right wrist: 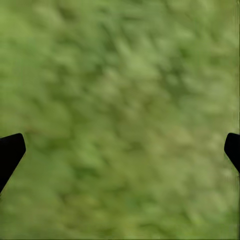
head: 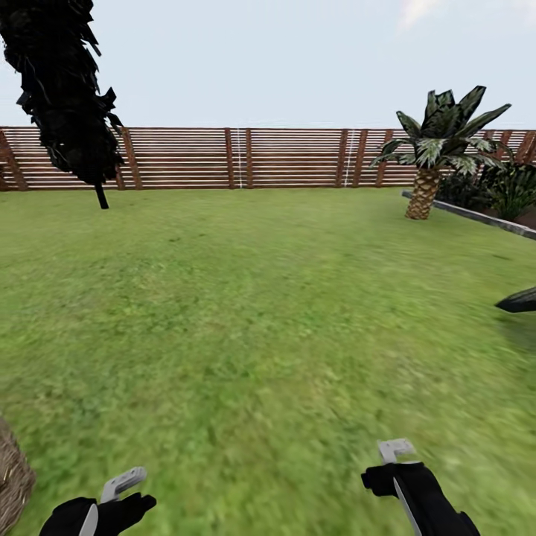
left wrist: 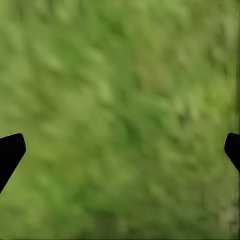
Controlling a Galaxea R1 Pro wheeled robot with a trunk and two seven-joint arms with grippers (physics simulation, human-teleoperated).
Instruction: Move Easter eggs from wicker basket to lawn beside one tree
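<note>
- Green grass of the lawn (head: 246, 335) lies beneath both arms, bare and blurred between them.
- Left pincer (head: 123, 484) hangs low over the lawn; in the left wrist view its two black fingertips (left wrist: 11, 152) sit at opposite edges with only grass between them, so it is spread wide and holds nothing.
- Right pincer (head: 396, 450) hangs at about the same height, well apart from the left one; its fingertips (right wrist: 11, 152) are likewise far apart over grass, wide and holding nothing.
- Just outside the left pincer, at the picture's edge, a brown woven shape shows: the basket (head: 13, 476), cut off so that its inside cannot be seen. I cannot tell where the eggs are.
- Farther ahead of the right pincer and out to its side, a dark pointed leaf tip (head: 517, 300) pokes in over the grass.
- Well beyond the right pincer stands a short palm (head: 435, 149) beside a grey kerb (head: 476, 216) with dark shrubs (head: 499, 190) behind it.
- Well beyond the left pincer stands a narrow black-leaved tree (head: 63, 89).
- Farthest off, a brown slatted fence (head: 246, 158) runs across the garden under a pale sky.
</note>
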